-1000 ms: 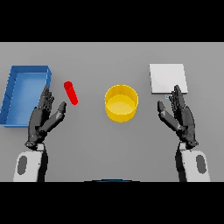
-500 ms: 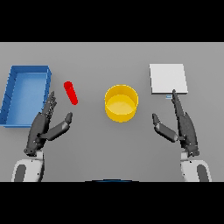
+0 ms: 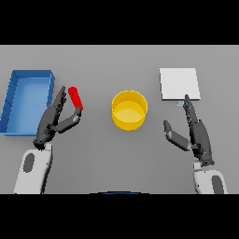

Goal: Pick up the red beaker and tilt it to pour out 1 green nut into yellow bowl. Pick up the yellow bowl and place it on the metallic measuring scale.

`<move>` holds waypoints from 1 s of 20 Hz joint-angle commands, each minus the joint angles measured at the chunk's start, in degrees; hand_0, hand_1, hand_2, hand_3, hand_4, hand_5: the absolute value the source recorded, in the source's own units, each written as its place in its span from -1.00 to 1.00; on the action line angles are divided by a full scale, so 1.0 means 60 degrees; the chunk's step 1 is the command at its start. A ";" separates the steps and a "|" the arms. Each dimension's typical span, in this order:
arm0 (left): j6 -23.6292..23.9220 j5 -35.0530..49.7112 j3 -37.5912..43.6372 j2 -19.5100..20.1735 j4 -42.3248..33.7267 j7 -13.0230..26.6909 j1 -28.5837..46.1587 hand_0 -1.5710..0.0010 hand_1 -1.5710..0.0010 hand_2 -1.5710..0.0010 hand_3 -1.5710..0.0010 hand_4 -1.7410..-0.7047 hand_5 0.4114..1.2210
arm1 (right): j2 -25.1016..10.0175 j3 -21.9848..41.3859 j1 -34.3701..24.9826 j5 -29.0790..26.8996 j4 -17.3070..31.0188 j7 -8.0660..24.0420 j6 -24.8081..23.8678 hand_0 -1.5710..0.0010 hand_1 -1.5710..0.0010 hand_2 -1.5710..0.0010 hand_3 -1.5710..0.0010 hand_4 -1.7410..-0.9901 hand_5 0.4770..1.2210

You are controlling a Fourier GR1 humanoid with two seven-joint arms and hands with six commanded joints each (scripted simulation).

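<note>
Where no writing shows, left hand (image 3: 52, 122) beside red beaker (image 3: 75, 98).

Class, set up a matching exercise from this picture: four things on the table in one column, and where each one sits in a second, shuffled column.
Things
1. blue tray
2. red beaker
3. yellow bowl
4. measuring scale

Places
A. middle of the table
B. far left edge
C. just beyond the right robot hand
D. beside the fingers of the left robot hand

Pairs: 1-B, 2-D, 3-A, 4-C
</note>
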 commanded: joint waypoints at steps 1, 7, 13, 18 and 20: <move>0.0055 -0.0081 0.0036 -0.0002 0.0310 -0.0021 -0.0247 1.00 1.00 1.00 1.00 -0.30 -0.19 | -0.0048 -0.0050 0.0131 -0.0063 -0.0033 -0.0040 0.0037 1.00 1.00 1.00 1.00 0.12 -0.45; 0.0127 -0.0007 0.0445 -0.0176 0.2115 -0.0447 -0.1324 1.00 1.00 1.00 1.00 -0.21 -0.25 | -0.0025 -0.0144 -0.0084 -0.0101 0.0094 0.0240 -0.0035 1.00 1.00 1.00 1.00 0.07 -0.43; 0.0267 -0.0136 0.0634 -0.0193 0.3203 -0.0699 -0.2337 1.00 1.00 1.00 1.00 -0.18 -0.28 | -0.0019 -0.0128 -0.0011 -0.0178 0.0023 0.0046 0.0044 1.00 1.00 1.00 1.00 0.09 -0.44; 0.0187 -0.0120 0.0815 -0.0145 0.4049 -0.0909 -0.2973 1.00 1.00 1.00 1.00 -0.21 -0.25 | -0.0010 -0.0122 0.0006 -0.0110 0.0012 0.0058 -0.0012 1.00 1.00 1.00 1.00 0.15 -0.45; 0.0191 -0.0088 0.0864 -0.0221 0.4281 -0.1257 -0.3079 1.00 1.00 1.00 1.00 -0.27 -0.20 | -0.0051 -0.0150 -0.0054 -0.0157 -0.0035 0.0242 0.0017 1.00 1.00 1.00 1.00 0.18 -0.45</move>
